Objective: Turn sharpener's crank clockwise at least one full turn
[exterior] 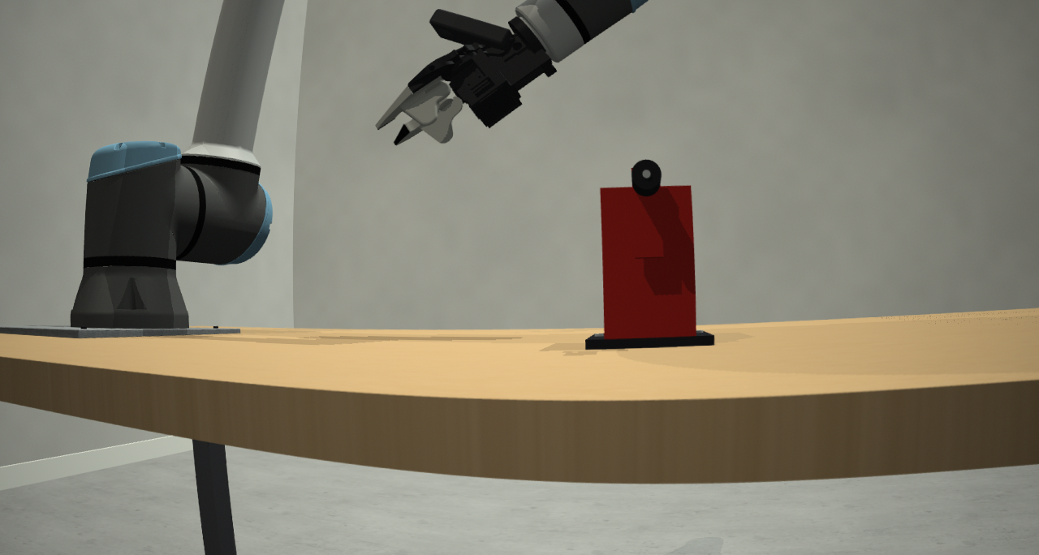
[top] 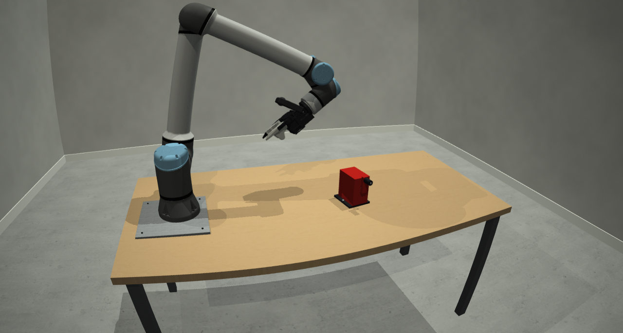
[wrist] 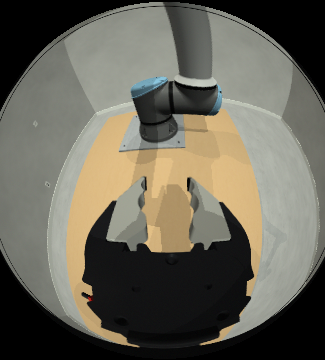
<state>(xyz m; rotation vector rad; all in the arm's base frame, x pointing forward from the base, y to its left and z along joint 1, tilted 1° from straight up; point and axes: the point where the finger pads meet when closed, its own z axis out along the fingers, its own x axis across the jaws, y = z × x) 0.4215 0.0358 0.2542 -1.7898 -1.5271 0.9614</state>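
Observation:
The red sharpener (top: 353, 186) stands upright on a black base plate on the right half of the table. Its black crank knob (top: 368, 181) sticks out near the top of its right side. In the exterior view the sharpener (exterior: 647, 261) faces me, with the knob (exterior: 644, 178) at its top edge. My gripper (top: 265, 135) hangs in the air well above the table, up and to the left of the sharpener, pointing down toward the arm's base. Its fingers (exterior: 388, 133) are partly closed with a clear gap, and the wrist view (wrist: 165, 182) shows nothing between them.
The arm's base (top: 174, 191) sits on a grey plate at the table's left end and also shows in the wrist view (wrist: 157, 120). The wooden table has a curved front edge (exterior: 508, 436). Grey walls and floor surround it.

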